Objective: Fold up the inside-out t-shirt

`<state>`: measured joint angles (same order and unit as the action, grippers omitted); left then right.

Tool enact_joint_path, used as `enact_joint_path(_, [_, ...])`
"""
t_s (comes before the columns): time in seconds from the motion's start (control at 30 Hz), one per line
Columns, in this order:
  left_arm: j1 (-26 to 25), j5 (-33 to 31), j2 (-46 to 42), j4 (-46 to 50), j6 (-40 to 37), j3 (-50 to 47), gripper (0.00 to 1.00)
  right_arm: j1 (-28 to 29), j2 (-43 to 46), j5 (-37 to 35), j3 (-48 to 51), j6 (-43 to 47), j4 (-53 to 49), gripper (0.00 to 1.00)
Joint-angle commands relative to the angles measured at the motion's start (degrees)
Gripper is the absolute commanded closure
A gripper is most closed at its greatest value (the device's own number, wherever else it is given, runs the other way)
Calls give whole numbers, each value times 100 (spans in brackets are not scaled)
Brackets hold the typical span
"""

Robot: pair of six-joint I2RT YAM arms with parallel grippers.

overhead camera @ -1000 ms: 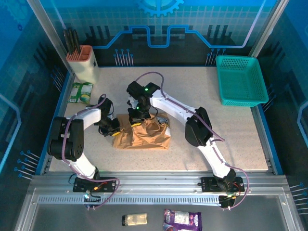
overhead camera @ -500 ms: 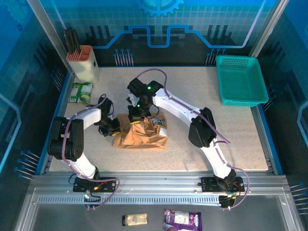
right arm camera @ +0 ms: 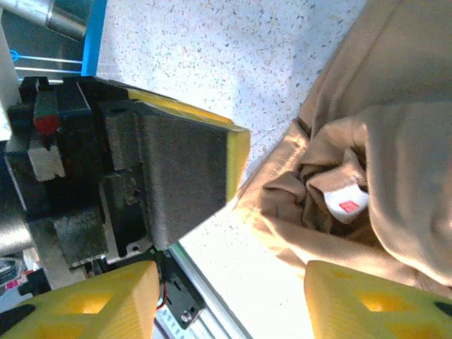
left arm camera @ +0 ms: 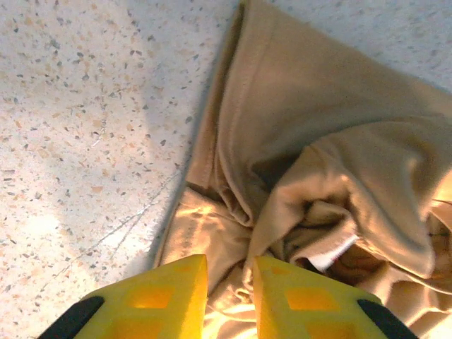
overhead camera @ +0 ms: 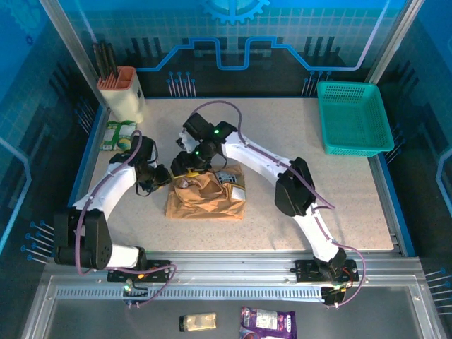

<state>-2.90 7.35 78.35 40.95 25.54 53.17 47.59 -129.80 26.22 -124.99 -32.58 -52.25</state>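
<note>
Tan t-shirt (overhead camera: 206,201) lies bunched up in the middle of the table (overhead camera: 353,205). We see the left gripper (left arm camera: 229,265) hovering over its edge low in the frame. The right gripper (right arm camera: 229,282) has its fingers wide apart above the white tag (right arm camera: 345,201). Far back, upper right, sits a green basket (overhead camera: 353,116).

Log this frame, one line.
shirt: rumpled, mid-table | left end effector: narrow gap over shirt edge, not gripping | right end effector: open near tag
</note>
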Motion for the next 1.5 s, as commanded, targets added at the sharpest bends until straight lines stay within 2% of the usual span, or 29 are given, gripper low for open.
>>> enact_joint_path(0.0, [-187, 236, -143, 461, 88, 149, 75, -300, 258, -610, 56, 652, -566, 45])
enact_joint_path(0.1, [-534, 322, -183, 470, 283, 71, 75, -463, 60, -1166, 23, 1227, -1115, 48])
enact_joint_path(0.2, [-836, 377, -174, 259, 578, -172, 75, -650, -192, -1415, 81, 1584, -1296, 50])
enact_joint_path(0.33, [-1133, 459, -48, -156, 927, -579, 77, -936, -526, -1045, 199, 1696, -1181, 56])
enact_joint_path(0.43, [-1246, 503, 186, -547, 1113, -862, 78, -1153, -669, -886, 410, 1611, -1033, 57])
enact_joint_path(0.6, [-1252, 294, 545, -878, 1139, -960, 81, -1532, -566, -794, 1282, 1413, -768, 66])
enact_joint_path(0.7, [-1196, 230, 858, -975, 1026, -814, 82, -1718, -116, -788, 2124, 1245, -451, 71])
enact_joint_path(0.9, [-1143, 260, 1714, -1122, 728, -121, 84, -1880, 1032, -784, 3962, 833, 110, 72])
enact_joint_path(1.13, [-1117, 447, 2962, -926, 193, 1590, 85, -1376, 2470, -575, 5923, -238, 847, 71])
enact_joint_path(1.23, [-1119, 714, 3282, -904, 48, 2154, 85, -1018, 2908, -369, 6162, -616, 1094, 69])
enact_joint_path(1.27, [-1119, 738, 3331, -849, 0, 2288, 85, -977, 3008, -499, 6108, -658, 967, 68])
enact_joint_path(1.47, [-1108, 501, 2777, -409, -125, 2322, 82, -1202, 3497, -2161, 5279, -405, -178, 67])
